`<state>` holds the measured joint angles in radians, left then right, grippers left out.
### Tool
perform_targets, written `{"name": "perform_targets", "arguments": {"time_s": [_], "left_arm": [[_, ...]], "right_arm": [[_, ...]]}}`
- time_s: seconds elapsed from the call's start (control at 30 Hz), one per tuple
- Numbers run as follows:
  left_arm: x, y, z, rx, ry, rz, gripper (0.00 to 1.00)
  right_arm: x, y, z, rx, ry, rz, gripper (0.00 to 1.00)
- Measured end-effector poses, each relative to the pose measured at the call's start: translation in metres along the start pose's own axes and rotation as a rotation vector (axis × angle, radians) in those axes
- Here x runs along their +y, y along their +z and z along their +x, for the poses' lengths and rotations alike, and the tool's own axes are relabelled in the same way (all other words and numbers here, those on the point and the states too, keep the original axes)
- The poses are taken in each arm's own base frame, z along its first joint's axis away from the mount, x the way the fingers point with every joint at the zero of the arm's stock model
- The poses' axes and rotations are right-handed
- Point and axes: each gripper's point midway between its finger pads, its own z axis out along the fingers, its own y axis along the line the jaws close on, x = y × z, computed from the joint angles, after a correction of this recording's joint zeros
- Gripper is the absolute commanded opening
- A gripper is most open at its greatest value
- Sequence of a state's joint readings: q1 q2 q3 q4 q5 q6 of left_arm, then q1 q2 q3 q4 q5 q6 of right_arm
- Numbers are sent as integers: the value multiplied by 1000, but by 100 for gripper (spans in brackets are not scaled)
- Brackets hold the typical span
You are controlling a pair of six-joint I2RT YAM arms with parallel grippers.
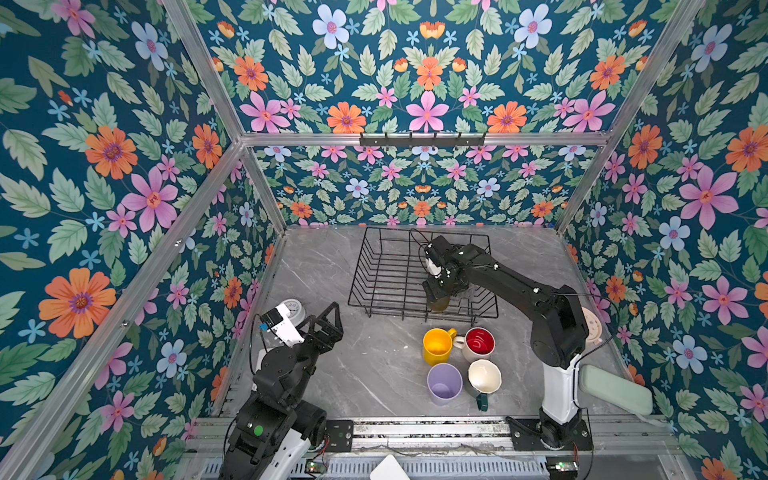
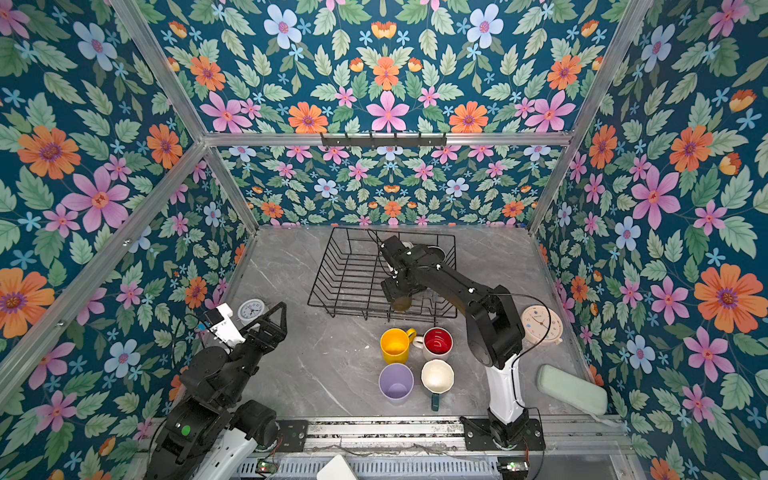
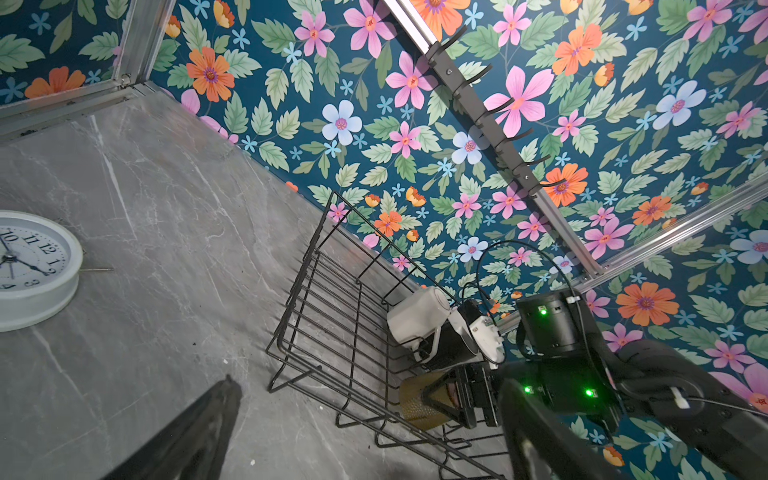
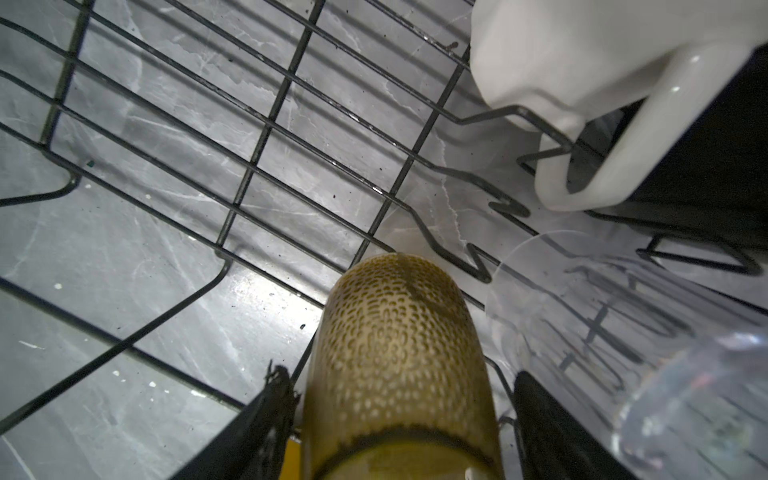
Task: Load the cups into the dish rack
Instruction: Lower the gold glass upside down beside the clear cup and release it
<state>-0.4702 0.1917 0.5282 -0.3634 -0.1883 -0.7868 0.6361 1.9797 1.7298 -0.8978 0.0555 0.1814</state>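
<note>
Right claw (image 4: pixel 401 376) stands released around the olive-amber glass (image 4: pixel 395 324) inside the dish rack (image 4: pixel 266 137); if you withdraw crooked, one finger may tip it onto the clear glass (image 4: pixel 623 332).

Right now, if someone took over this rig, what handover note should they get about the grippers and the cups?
Left gripper: open, empty, near the white clock.
Right gripper: open in the dish rack, jaws either side of the olive glass.
Done: white mug, black mug, clear glass, olive glass in the rack.
To do: yellow mug, red-inside mug, lilac tumbler, cream-inside mug on the table.
</note>
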Motion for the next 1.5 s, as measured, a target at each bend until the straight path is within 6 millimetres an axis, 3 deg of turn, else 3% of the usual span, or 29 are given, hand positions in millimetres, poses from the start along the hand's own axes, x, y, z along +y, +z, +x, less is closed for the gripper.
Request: {"name": "perform_targets", "arguments": {"time_s": [0.37,0.6,0.9,1.17,1.5], "left_arm": [[1,-2,-2,-12,-2,0,100],[1,-3,-2,-12,-2,0,100],[1,-5,-3,-15,-3,3,100],[1,-5,-3,-15,-3,3,100],[1,-6,-3,-17,-4,5,100]], "right_arm": [[2,-5,6,14,-2,3,75],[3,-3,7,19,-3,13,52],[2,-11,6,17,2,21,39],[1,-38,-6,-39,-15,22,35],[-2,-40,-7,-39,-14,38,39]]}}
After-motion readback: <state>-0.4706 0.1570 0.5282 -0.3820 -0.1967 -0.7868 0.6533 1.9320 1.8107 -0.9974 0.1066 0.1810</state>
